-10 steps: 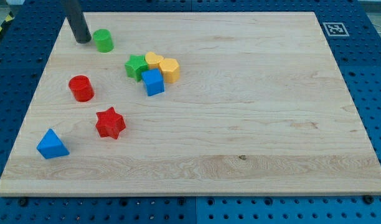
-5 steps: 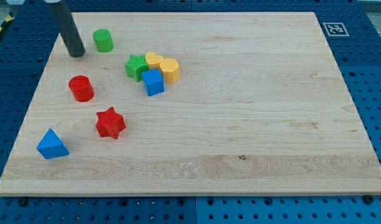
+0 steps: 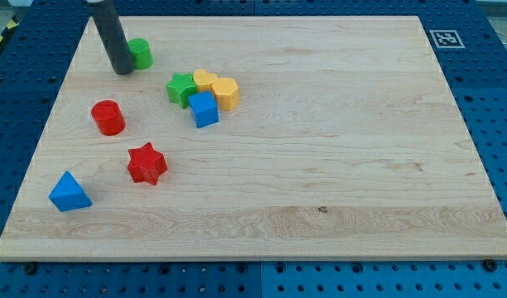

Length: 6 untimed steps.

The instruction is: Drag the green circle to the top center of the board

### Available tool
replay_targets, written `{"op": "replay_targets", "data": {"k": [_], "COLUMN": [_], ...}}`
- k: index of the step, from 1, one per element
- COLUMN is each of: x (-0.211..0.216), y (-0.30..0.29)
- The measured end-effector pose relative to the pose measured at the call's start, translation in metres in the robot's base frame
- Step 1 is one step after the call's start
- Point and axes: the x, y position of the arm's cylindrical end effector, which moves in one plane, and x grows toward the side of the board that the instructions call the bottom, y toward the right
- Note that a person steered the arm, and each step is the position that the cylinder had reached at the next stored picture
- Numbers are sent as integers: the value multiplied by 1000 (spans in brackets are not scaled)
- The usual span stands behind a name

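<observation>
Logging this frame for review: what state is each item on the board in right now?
my tip: down on the board, at the green circle's left side, seemingly touching.
green circle: upright, near the top-left corner.
red cylinder: upright, alone.
red star: flat, alone.
blue triangle: flat, alone.
green star, two yellow blocks, blue block: clustered, touching.

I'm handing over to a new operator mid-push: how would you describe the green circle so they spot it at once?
Start at the wooden board's top-left corner in the view. The green circle sits there, a short round cylinder right beside my tip, on its right. The only other green block, the green star, is lower, packed into the yellow and blue cluster.
</observation>
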Motion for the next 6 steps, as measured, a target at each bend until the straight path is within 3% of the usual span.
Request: {"op": "replay_targets", "data": {"k": [4,5,6], "x": [11,5,-30], "y": [7,6,6]}}
